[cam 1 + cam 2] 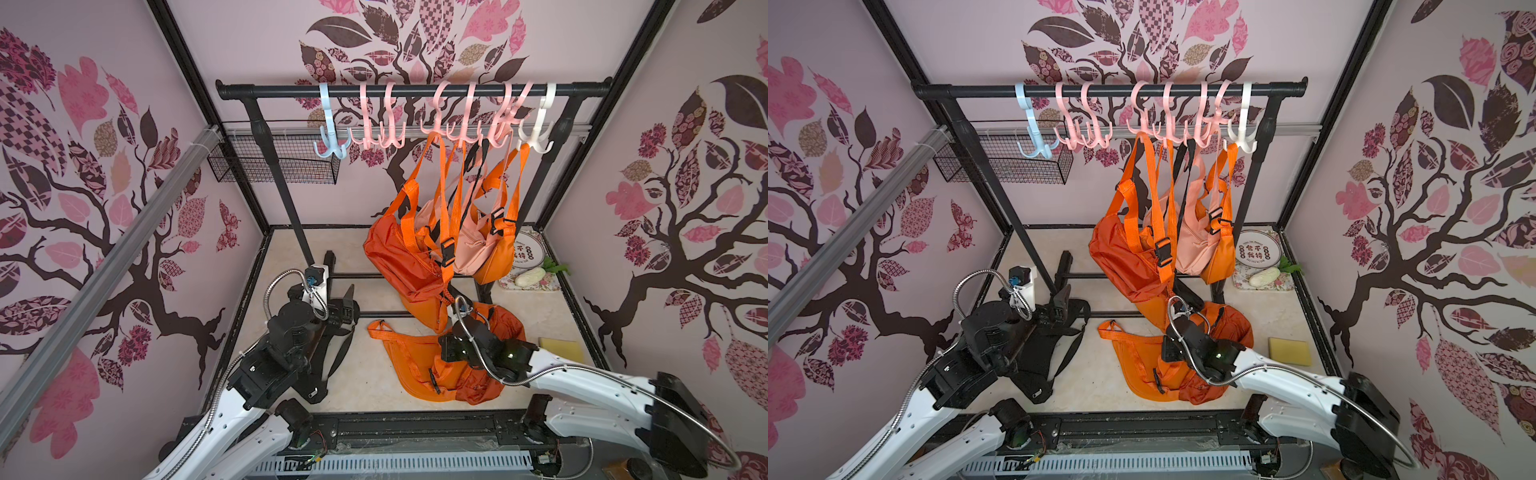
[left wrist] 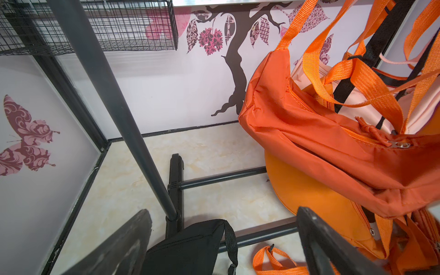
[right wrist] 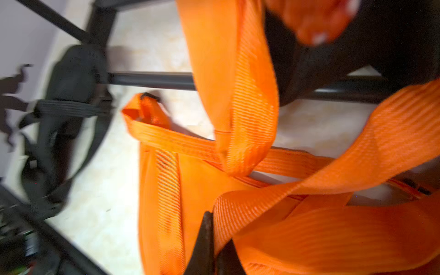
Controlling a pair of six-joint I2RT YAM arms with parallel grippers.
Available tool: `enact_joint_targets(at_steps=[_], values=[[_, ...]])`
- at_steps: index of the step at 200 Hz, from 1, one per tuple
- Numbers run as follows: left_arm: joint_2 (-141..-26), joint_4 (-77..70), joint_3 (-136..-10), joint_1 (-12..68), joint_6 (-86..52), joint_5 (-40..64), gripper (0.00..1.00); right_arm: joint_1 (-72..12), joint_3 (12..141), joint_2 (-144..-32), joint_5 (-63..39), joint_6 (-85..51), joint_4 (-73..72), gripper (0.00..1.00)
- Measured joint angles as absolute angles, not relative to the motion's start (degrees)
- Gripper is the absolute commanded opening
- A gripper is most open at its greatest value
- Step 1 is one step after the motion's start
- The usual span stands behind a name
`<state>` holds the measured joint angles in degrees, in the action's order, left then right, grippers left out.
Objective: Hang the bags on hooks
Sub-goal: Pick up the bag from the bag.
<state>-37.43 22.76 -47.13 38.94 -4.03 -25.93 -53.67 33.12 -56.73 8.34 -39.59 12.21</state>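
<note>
1. Orange bag [image 1: 453, 374] lies crumpled on the floor in front of the rack, just below the hung bags [image 1: 403, 257]. Its loose strap loop trails toward the black bag [image 1: 332, 365].
2. Right gripper [image 3: 215, 252] is down on it, jaws pressed together with a fold of the strap [image 3: 333, 171] pinched between them. The wrist view is blurred, so I cannot tell how deep the webbing sits.
3. Left gripper [image 2: 222, 214] is spread wide and holds nothing. It hovers over the black bag, beside the rack's post.
4. Step in hand, by my reading: lift by the strap. Raise it slowly and straight up so the webbing does not slide out. Get the bag's body clear of the floor before swinging toward the rail [image 1: 415, 90].
5. Best targets look like the blue hook [image 1: 330, 143] and the pink hooks [image 1: 376, 135] beside it, all bare. The hooks farther along are crowded with bags.
6. Risk: the slack loop could snag on the hung bags. Keep the loop open, bring it above a prong, lower it on, and only then let go.
</note>
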Motion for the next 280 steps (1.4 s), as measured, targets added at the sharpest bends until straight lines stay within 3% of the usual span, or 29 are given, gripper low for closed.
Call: enact_joint_targets(at_steps=[47,106,154,225,280], values=[[-34.52,22.09,-47.03,39.00,-1.89,-15.25,0.97,-56.05,45.17,-47.88,-3.29,-35.33,21.12,0.00],[-35.70,20.05,-47.09,44.07,-1.02,5.58,0.95,-57.06,69.41,-47.79,-15.46,-30.13,29.39,0.00],[-40.49,19.33,-47.88,44.66,-1.72,14.28,0.95,-57.06,80.51,-50.63,-24.38,-28.67,34.59,0.00],[-39.59,15.84,-52.42,44.66,-4.40,20.08,0.96,-57.06,84.88,-57.80,-32.97,-28.03,34.24,0.00],[-39.44,12.91,-52.21,44.69,-7.40,24.25,0.96,-57.06,88.01,-60.71,-33.93,-26.35,35.73,0.00]])
